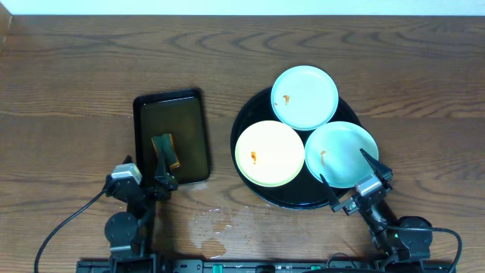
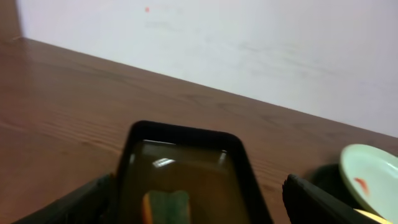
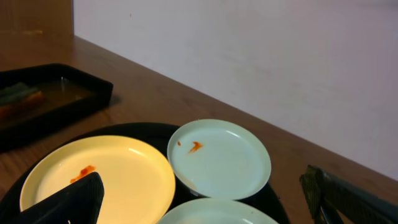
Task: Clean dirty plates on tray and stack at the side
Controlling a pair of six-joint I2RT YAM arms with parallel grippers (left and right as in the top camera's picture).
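Three plates lie on the round black tray [image 1: 244,121]: a mint plate [image 1: 305,96] at the back, a yellow plate [image 1: 270,153] front left and another mint plate [image 1: 350,144] front right. Each has a small orange smear. My right gripper [image 1: 341,164] hangs open over the near edge of the front-right plate, holding nothing. In the right wrist view its fingers [image 3: 68,202] straddle the front-right mint plate. My left gripper [image 1: 148,173] stands open and empty at the near end of the rectangular tray [image 1: 139,114].
The rectangular black tray [image 2: 186,132] holds brownish liquid and a green-orange sponge [image 1: 165,150], seen in the left wrist view as the sponge [image 2: 166,208] between the fingers. A patch of water [image 1: 216,224] sits on the wooden table near the front. A pale wall runs behind.
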